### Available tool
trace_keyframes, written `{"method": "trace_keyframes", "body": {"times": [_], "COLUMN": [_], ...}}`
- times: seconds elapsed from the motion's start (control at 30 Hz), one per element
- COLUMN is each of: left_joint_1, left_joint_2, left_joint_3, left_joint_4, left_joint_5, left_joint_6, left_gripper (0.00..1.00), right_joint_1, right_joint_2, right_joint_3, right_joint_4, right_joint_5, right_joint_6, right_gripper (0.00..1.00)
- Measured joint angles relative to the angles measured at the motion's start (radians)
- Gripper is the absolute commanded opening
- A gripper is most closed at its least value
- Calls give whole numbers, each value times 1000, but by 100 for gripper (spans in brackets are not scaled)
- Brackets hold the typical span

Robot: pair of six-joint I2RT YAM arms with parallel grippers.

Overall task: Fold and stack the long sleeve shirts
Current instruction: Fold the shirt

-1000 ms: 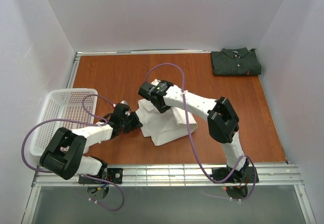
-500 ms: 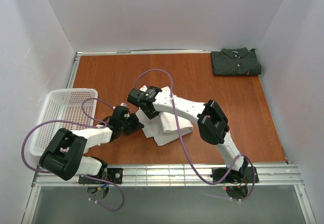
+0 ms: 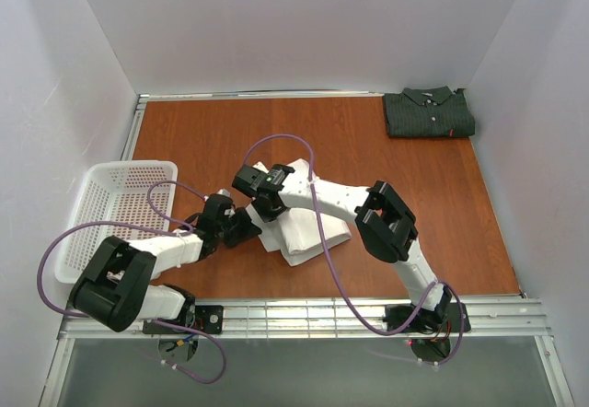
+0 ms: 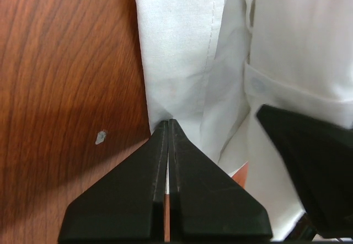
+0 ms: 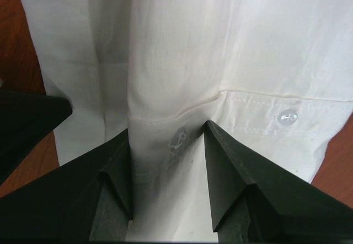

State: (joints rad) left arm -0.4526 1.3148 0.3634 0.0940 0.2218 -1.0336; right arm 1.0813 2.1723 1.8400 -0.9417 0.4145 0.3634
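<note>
The white long sleeve shirt lies partly folded on the table's middle. My left gripper sits at its left edge, jaws shut, with the hem corner of the shirt drawn to a point at the tips. My right gripper hovers low over the same left part, fingers apart, a buttoned cuff fold of the shirt lying loose between them. The dark striped long sleeve shirt rests folded at the far right corner, away from both grippers.
A white mesh basket stands at the left edge of the table. The right arm's finger shows close on the right in the left wrist view. White walls enclose the table on three sides.
The right arm swung left and toward the near side, carrying a layer of the white shirt over onto itself, then its jaws parted off the cloth. The left gripper stayed shut in place.
</note>
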Motion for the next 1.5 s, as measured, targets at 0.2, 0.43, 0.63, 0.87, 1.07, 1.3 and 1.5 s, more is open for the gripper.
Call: {"method": "trace_keyframes", "body": {"times": [0.2, 0.43, 0.63, 0.87, 1.07, 1.3, 1.5], "left_joint_1": [0, 0, 0, 0, 0, 0, 0], "left_joint_2": [-13, -14, -16, -26, -88, -188, -87], "left_joint_3": [-11, -11, -11, -11, 57, 272, 405], "left_joint_4": [0, -4, -6, -23, -161, -296, -307], "left_joint_5": [1, 3, 3, 3, -5, -95, -110], "left_joint_6": [-4, -7, -7, -7, 4, 36, 74], "left_gripper": [0, 0, 0, 0, 11, 22, 14], "right_joint_1": [0, 0, -1, -1, -6, -47, -60], "right_joint_2": [-76, -138, -136, -137, -244, -617, -783], "right_joint_3": [-121, -153, -163, -282, -329, -588, -1009], "right_joint_4": [108, 197, 240, 331, 344, 510, 808], "right_joint_5": [-92, -127, -132, -192, -208, -223, -402], "right_joint_6": [6, 23, 24, 26, 19, 58, 165], "right_gripper": [36, 17, 15, 38, 41, 36, 33]}}
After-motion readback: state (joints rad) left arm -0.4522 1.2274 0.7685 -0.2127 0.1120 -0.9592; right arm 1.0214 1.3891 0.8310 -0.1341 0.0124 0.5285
